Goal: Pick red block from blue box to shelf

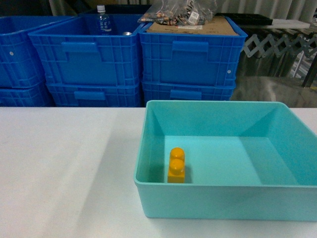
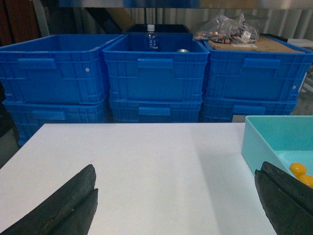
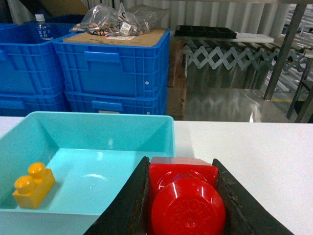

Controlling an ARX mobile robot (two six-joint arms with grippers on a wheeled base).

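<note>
— Left wrist-mounted view first: what is the left gripper [image 2: 176, 205] doing?

— It hangs well above the white table [image 2: 146, 166], its two dark fingers [image 2: 68, 205] spread wide with nothing between them. The blue box [image 2: 264, 134] sits off its right finger, apart from it.

— And the right arm?

— Its camera looks forward past the right gripper [image 3: 183, 200], whose black fingers [image 3: 124, 205] press against both sides of the red block [image 3: 186, 198], stud facing the lens. The block is lifted, held just beside the box's near right corner and not inside it.

— Counts, left to right?

— From the head camera, six dark blue crates [image 1: 84, 54] are visible behind the table in stacks; one bottle [image 1: 102, 21] stands in a middle crate, and clear bags [image 1: 183, 12] lie on cardboard atop the right stack. One turquoise box follows, holding one yellow two-stud brick [image 1: 176, 165] near its front left wall. One red block, in the jaws. Neither arm appears in the head view.
</note>
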